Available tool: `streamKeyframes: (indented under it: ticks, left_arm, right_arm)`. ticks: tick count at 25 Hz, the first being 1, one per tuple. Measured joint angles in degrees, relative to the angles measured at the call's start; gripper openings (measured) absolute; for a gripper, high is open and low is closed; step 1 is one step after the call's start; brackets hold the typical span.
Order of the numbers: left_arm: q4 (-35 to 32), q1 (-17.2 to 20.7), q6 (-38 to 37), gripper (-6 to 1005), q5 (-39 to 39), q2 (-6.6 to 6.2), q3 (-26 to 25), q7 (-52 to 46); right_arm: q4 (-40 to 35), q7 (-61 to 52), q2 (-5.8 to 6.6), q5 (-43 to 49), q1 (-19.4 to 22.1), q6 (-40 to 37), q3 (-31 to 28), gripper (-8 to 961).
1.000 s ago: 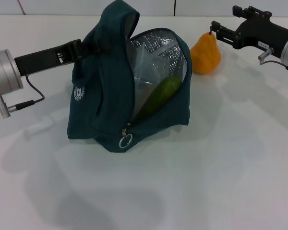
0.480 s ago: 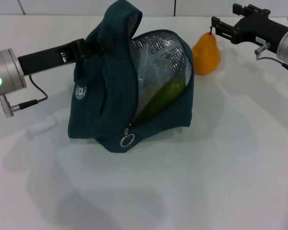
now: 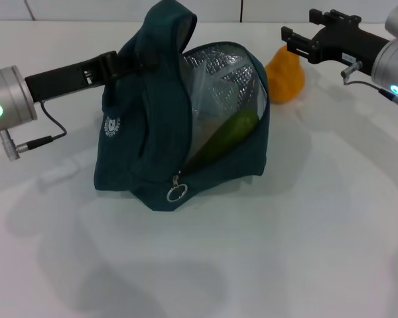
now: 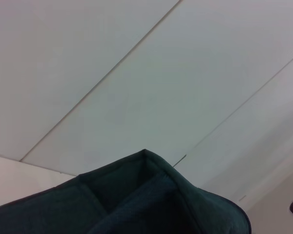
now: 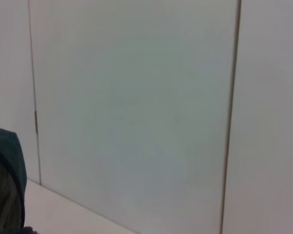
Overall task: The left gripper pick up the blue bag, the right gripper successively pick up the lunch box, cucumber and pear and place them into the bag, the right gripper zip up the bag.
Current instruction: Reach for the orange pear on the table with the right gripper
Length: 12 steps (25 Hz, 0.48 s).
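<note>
The blue bag (image 3: pixel 166 126) stands on the white worktop (image 3: pixel 265 252), its ring zipper pull (image 3: pixel 176 193) nearest to me. Through the open mouth I see the cucumber (image 3: pixel 227 136) and the clear lunch box (image 3: pixel 209 99) against the foil lining. My left gripper (image 3: pixel 123 63) reaches in level from the left, clamped on the bag's upper fabric. Behind, my right gripper (image 3: pixel 288 41) hangs with its fingers spread, right above the pear (image 3: pixel 286 76). My left wrist view shows mostly bag fabric (image 4: pixel 136 200) and wall.
</note>
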<state>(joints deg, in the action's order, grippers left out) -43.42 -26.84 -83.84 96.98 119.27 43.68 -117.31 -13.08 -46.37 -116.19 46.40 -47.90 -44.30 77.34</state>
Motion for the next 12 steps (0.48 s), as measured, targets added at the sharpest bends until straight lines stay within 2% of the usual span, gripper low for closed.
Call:
streamKeyframes:
  ticks: [12]
  left_arm:
    - [0.0, -0.14, 0.18, 41, -0.22, -0.01, 0.0, -0.02]
  right_arm:
    - [1.96, 0.0, 0.0, -0.01, -1.84, 0.66, -0.2, 606]
